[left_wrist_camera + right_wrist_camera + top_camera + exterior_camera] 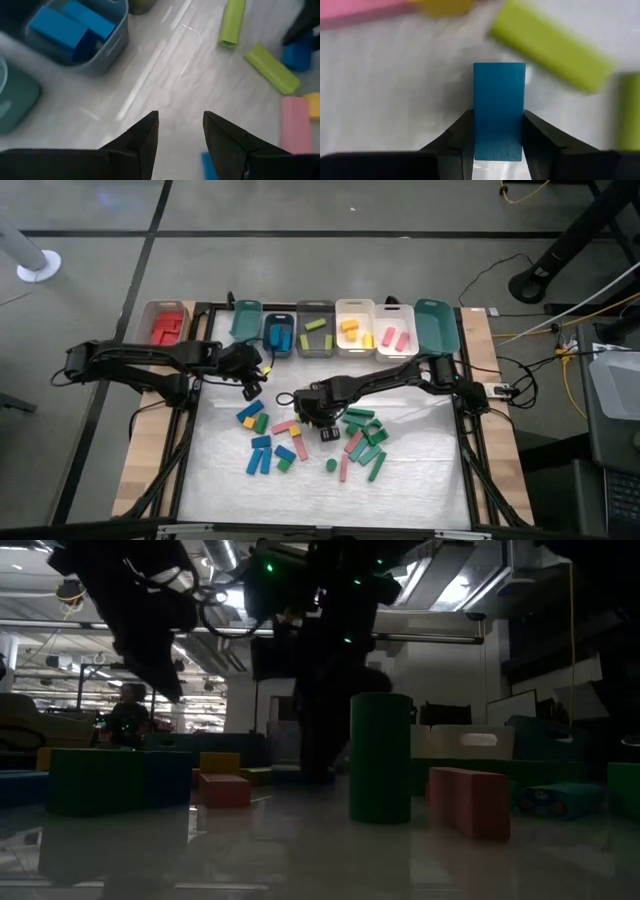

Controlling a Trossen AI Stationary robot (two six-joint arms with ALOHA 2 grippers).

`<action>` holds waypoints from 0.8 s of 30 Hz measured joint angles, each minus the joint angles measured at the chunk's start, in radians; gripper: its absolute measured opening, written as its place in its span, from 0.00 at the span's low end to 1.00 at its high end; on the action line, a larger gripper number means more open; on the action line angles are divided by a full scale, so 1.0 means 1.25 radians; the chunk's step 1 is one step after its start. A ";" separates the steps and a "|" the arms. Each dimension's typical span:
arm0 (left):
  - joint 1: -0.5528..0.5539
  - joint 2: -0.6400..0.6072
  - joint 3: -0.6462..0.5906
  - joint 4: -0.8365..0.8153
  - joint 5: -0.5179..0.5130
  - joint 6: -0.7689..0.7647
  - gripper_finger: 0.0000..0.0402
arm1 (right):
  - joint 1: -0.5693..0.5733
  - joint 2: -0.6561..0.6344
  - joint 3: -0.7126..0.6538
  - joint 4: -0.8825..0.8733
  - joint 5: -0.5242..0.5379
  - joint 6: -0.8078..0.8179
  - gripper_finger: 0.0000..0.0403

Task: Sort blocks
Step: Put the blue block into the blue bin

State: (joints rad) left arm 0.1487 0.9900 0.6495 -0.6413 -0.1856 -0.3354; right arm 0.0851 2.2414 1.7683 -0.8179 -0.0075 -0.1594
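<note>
My right claw pinches blue block between both fingers, over table middle. My left claw parted, empty. Beyond it, blue bin holds seemingly 2 blue blocks. Red, lime, yellow, pink bins alongside.

Row of bins along white mat, wooden table
</note>
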 joint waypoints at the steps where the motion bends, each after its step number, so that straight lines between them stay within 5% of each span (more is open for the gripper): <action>1: -0.005 -0.015 0.000 -0.015 0.001 -0.019 0.36 | -0.001 0.000 0.017 -0.014 0.020 -0.017 0.31; 7: -0.048 -0.067 0.000 -0.128 0.002 -0.176 0.36 | -0.020 -0.002 0.126 -0.032 0.179 -0.136 0.34; 11: -0.069 -0.067 0.000 -0.174 0.002 -0.282 0.36 | -0.067 -0.003 0.178 0.019 0.211 -0.202 0.34; 18: -0.078 -0.066 0.000 -0.191 0.002 -0.326 0.36 | -0.184 0.011 0.183 0.265 0.182 -0.275 0.34; 24: -0.077 -0.066 0.000 -0.191 0.002 -0.326 0.36 | -0.277 0.064 0.182 0.415 0.042 -0.275 0.39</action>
State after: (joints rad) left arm 0.0521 0.9073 0.6498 -0.8805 -0.1834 -0.7425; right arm -0.2617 2.3211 1.9961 -0.2993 0.0454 -0.5028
